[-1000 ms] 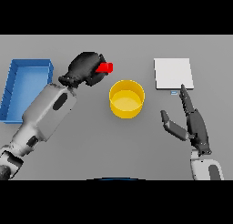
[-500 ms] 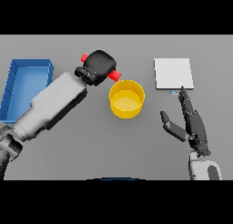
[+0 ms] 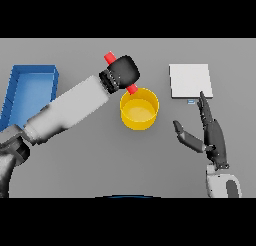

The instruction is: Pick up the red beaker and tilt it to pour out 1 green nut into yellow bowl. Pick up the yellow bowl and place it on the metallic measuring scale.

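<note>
While tilted over yellow bowl (image 3: 139,109), red beaker (image 3: 131,89) clenched by left robot hand (image 3: 123,72).

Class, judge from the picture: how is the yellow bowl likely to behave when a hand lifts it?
The yellow bowl looks rigid, so it probably keeps its shape. Its upright walls and flat base suggest it will not roll. It seems empty, so likely light; a sideways push might slide it.

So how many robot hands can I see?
2. The left hand is curled around the red beaker, tilting it over the rim of the yellow bowl. The right hand is open, just below the measuring scale.
</note>
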Tool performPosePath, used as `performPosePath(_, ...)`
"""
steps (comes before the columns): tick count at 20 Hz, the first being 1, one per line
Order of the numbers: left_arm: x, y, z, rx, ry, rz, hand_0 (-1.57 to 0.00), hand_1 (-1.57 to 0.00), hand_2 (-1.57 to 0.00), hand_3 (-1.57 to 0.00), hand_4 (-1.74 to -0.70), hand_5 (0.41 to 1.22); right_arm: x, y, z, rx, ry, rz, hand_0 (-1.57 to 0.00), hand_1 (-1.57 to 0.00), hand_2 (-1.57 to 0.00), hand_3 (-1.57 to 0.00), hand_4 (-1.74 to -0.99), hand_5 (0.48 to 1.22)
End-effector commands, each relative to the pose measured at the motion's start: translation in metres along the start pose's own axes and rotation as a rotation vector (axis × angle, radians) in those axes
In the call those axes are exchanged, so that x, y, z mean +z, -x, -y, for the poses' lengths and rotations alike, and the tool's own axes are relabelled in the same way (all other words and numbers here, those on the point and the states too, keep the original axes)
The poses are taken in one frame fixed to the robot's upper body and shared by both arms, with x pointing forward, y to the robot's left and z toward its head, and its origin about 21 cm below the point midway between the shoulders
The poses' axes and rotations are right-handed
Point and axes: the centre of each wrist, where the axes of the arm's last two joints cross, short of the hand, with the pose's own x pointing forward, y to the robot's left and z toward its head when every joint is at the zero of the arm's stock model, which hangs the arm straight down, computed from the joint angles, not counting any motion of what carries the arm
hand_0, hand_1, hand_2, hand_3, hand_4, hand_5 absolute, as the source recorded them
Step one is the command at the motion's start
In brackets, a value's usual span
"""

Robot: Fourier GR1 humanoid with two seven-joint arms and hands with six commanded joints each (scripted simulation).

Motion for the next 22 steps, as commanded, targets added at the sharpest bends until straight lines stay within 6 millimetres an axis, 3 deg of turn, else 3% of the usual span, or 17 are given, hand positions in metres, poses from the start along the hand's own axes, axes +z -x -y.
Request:
performPosePath(1,0.001,0.003,-0.005,-0.047,0.000,0.008,-1.57,-1.57,-1.57,-1.54,-1.74,1.221,0.004,0.001,-0.003,0.019,-0.006,0.009,0.00,0.00,0.00,0.00,-1.173,0.572)
performPosePath(11,-0.009,-0.010,-0.011,-0.403,0.042,0.049,-1.57,-1.57,-1.57,-1.57,-1.73,1.221,0.006,-0.001,-0.002,0.015,-0.007,0.008,0.00,0.00,0.00,0.00,-1.136,0.579)
performPosePath(13,-0.012,-0.010,-0.019,-0.473,0.043,0.041,-1.57,-1.57,-1.57,-1.57,-1.73,1.221,0.005,-0.001,0.002,0.008,0.001,0.002,0.00,0.00,0.00,0.00,-1.133,0.579)
performPosePath(17,-0.009,-0.005,-0.056,-0.609,0.011,0.045,-1.57,-1.57,-1.57,-1.57,-1.73,1.221,0.004,0.003,0.001,0.013,0.008,0.001,0.00,0.00,0.00,0.00,-1.138,0.572)
performPosePath(20,0.004,0.033,-0.097,-0.674,-0.009,-0.038,-1.57,-1.57,-1.57,-1.57,-1.73,1.221,0.007,0.003,-0.004,0.015,-0.001,0.013,0.00,0.00,0.00,0.00,-1.135,0.563)
performPosePath(22,0.016,0.063,-0.120,-0.609,-0.035,-0.117,-1.57,-1.57,-1.57,-1.57,-1.72,1.221,0.005,0.001,-0.004,0.015,0.004,0.023,0.00,0.00,0.00,0.00,-1.130,0.554)
